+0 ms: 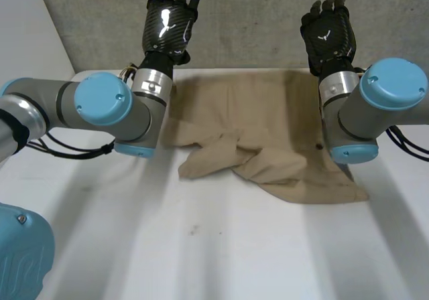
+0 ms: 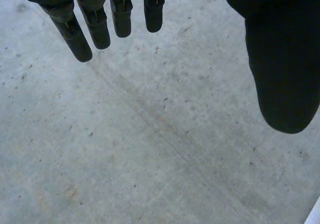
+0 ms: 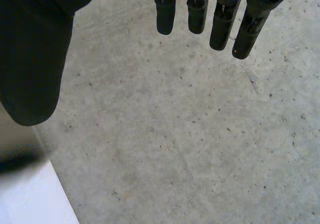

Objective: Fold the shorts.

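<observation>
So, the shorts (image 1: 261, 119) are seen in the head view lying on the far part of the white table (image 1: 201, 246). They're tan and rumpled, with one leg flopped over toward the near side and the right-hand part spread flatter toward the near right. They sit between the two arms. Their left edge is covered by the left arm (image 1: 100, 102) and their right edge by the right arm (image 1: 379, 99).

Neither hand is on the cloth. The left hand (image 1: 171, 22) is held out past the table's far edge, over the grey concrete floor (image 1: 255, 19). The right hand (image 1: 328, 35) is held the same way on the right, well apart from it.

What can't be made out from up there gets filled in by the wrist views. In the left wrist view the fingers (image 2: 80, 34) are shown straight and set apart from the thumb (image 2: 282, 64). Nothing is gripped, and just speckled floor is seen beyond them. Same story in the right wrist view: fingers (image 3: 220, 29) straight, thumb (image 3: 35, 59) off to the side, nothing held. A corner of the white table is caught beside that thumb. A sliver of tan is there too and may be the shorts, though that can't be told for sure.
</observation>
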You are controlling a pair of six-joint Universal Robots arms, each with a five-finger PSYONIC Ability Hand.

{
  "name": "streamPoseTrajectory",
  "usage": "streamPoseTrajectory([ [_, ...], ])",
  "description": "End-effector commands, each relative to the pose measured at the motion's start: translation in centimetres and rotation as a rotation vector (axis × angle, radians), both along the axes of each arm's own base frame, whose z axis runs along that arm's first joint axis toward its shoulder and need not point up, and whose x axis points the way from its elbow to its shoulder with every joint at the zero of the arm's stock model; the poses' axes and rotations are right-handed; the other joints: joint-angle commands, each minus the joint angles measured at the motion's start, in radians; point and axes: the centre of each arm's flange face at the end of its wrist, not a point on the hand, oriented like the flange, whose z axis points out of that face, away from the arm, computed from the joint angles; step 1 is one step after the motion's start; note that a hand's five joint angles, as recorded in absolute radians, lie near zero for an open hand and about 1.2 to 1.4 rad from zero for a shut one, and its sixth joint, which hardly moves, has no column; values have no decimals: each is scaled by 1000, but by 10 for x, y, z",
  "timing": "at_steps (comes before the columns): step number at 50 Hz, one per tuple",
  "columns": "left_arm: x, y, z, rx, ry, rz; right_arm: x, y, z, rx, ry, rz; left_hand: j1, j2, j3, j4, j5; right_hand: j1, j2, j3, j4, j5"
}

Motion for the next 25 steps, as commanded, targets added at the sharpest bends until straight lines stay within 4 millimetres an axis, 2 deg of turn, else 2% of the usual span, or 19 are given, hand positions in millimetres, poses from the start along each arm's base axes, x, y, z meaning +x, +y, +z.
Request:
streamPoseTrajectory([
  [1,10,23,12,20,-12,-18,-8,34,22,71,-17,32,-19,-28,-39,-29,-47,-24,-40,-35,-53,-62],
  [5,21,40,18,50,-19,-7,-15,51,23,167,2,37,-18,-27,-38,-28,-46,-24,-40,-35,-53,-62],
  [8,24,44,18,59,-22,-4,-22,62,25,233,0,36,-13,-21,-32,-22,-40,-24,-40,-35,-53,-62],
  [10,31,57,13,99,-41,0,-28,74,24,316,-9,41,-4,-13,-23,-13,-31,-24,-40,-35,-53,-62],
  [11,31,57,13,99,-41,0,-30,78,22,345,-12,44,-4,-13,-23,-13,-31,-24,-40,-35,-53,-62],
  [15,41,90,-4,210,-90,10,-37,101,18,472,-34,79,11,2,-9,1,-17,-24,-40,-35,-53,-62],
  [17,43,94,-8,231,-101,13,-40,109,17,518,-43,96,11,2,-9,1,-17,-24,-40,-35,-53,-62],
  [21,52,121,-31,368,-180,11,-64,118,7,652,-95,86,78,69,59,69,51,-24,-40,-35,-53,-62],
  [25,54,128,-40,427,-210,9,-84,126,-2,755,-141,60,105,96,85,95,77,-24,-40,-35,-53,-62],
])
